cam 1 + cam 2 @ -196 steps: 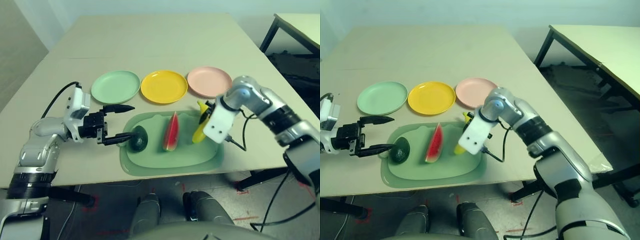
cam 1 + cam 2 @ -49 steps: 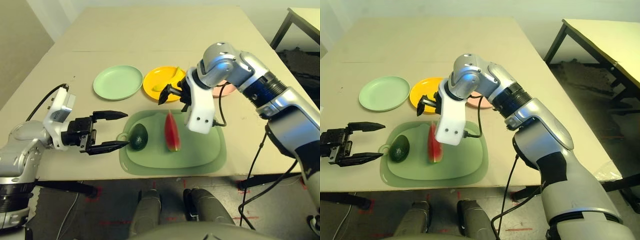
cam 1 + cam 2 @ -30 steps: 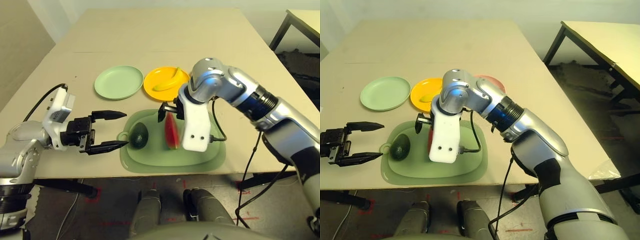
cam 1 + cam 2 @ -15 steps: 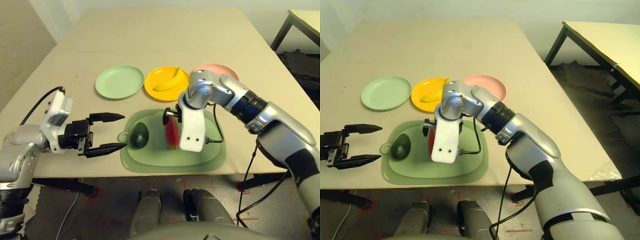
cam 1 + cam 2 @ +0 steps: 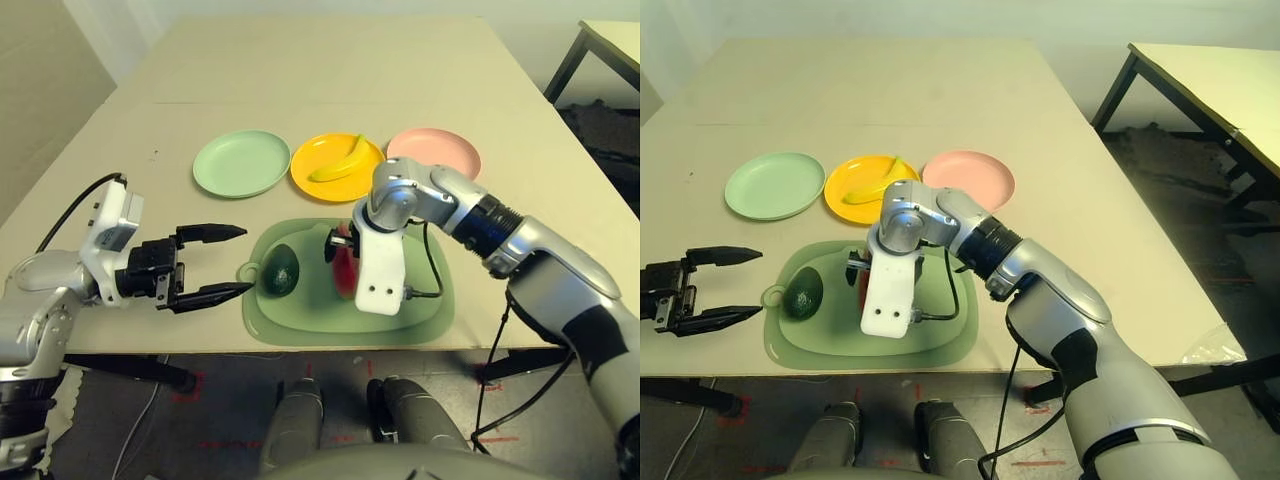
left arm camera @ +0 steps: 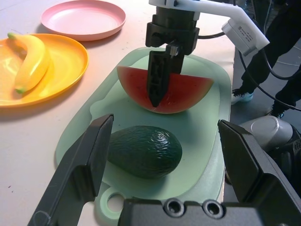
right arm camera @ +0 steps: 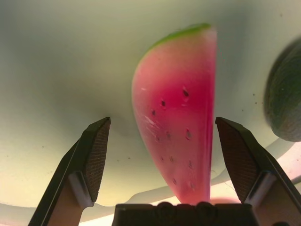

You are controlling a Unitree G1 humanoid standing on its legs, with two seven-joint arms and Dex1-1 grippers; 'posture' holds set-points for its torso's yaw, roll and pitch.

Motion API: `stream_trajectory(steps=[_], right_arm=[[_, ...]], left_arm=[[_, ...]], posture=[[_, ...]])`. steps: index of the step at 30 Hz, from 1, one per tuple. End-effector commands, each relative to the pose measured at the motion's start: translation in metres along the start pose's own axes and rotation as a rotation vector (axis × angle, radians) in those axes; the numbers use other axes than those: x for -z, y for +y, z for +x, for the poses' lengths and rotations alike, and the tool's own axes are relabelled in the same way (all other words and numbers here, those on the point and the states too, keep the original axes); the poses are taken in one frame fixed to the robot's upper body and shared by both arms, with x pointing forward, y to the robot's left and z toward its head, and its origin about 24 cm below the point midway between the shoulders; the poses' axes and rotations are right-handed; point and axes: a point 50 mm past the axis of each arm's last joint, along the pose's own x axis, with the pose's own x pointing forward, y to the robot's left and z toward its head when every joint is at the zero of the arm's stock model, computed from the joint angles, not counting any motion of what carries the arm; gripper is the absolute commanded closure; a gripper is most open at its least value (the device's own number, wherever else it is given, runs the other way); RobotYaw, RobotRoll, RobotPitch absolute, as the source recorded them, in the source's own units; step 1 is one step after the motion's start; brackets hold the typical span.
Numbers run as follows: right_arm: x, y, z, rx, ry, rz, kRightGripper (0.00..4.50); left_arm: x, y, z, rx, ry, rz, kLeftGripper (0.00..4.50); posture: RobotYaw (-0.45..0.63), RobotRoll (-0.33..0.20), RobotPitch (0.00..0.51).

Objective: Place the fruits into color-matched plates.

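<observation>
The yellow banana (image 5: 335, 163) lies in the yellow plate (image 5: 366, 176), between the mint green plate (image 5: 242, 163) and the pink plate (image 5: 433, 153). On the green mat (image 5: 420, 300) the watermelon wedge (image 7: 176, 122) stands on edge, rind away from the wrist camera. My right gripper (image 5: 341, 245) is lowered over it, open, with one finger on each side of the wedge and a gap on both sides. The dark avocado (image 6: 143, 150) lies left of the wedge. My left gripper (image 5: 247, 259) hovers open just left of the mat, pointing at the avocado.
The mat's tab (image 5: 249, 273) with a hole points toward my left gripper. The right arm's white wrist block and cable (image 5: 381, 265) hang over the mat's middle. Another table (image 5: 1210, 80) stands at the far right.
My right gripper has sunk lower and slightly nearer, its open fingers now straddling the watermelon wedge. The left gripper, avocado and banana have stayed put.
</observation>
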Motion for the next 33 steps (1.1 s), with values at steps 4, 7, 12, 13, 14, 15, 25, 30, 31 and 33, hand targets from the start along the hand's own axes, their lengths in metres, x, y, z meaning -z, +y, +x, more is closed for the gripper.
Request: stream_trajectory(steps=[4, 7, 12, 13, 14, 15, 25, 30, 31, 33], right_arm=[[-0.004, 0.001, 0.007, -0.02, -0.007, -0.01, 0.03], [-0.002, -0.001, 0.008, -0.021, 0.0, -0.006, 0.03], [-0.001, -0.001, 0.008, -0.022, 0.003, -0.002, 0.03], [-0.001, -0.001, 0.008, -0.022, 0.002, -0.001, 0.39], [-0.002, -0.001, 0.008, -0.021, 0.0, 0.0, 0.63], [-0.002, -0.001, 0.008, -0.021, -0.001, 0.001, 0.92], [0.001, 0.004, 0.006, -0.031, 0.001, 0.029, 2.27], [0.009, 0.013, -0.006, -0.029, 0.019, 0.077, 2.27], [0.011, 0.015, -0.008, -0.028, 0.024, 0.088, 2.27], [0.018, 0.018, -0.015, -0.022, 0.042, 0.128, 2.27]], left_arm=[[0.001, -0.001, -0.001, -0.016, 0.001, 0.005, 0.0], [0.001, 0.0, -0.001, -0.018, 0.001, 0.005, 0.0], [0.0, 0.001, 0.0, -0.023, 0.0, 0.009, 0.0], [0.0, 0.001, 0.0, -0.024, 0.0, 0.009, 0.0], [0.0, 0.001, 0.0, -0.025, 0.001, 0.009, 0.0], [0.0, 0.002, 0.0, -0.025, 0.001, 0.009, 0.0], [-0.001, 0.004, 0.001, -0.02, -0.002, 0.009, 0.0], [-0.002, 0.006, 0.004, -0.012, -0.003, 0.011, 0.0], [-0.002, 0.006, 0.004, -0.011, -0.004, 0.012, 0.0], [-0.002, 0.007, 0.005, -0.009, -0.006, 0.016, 0.0]], posture=[[0.13, 0.0, 0.131], [0.13, 0.0, 0.132], [0.12, 0.0, 0.132], [0.12, 0.0, 0.132], [0.12, 0.0, 0.132], [0.12, 0.0, 0.134], [0.11, 0.0, 0.134], [0.09, 0.0, 0.132], [0.09, 0.0, 0.132], [0.08, 0.0, 0.129]])
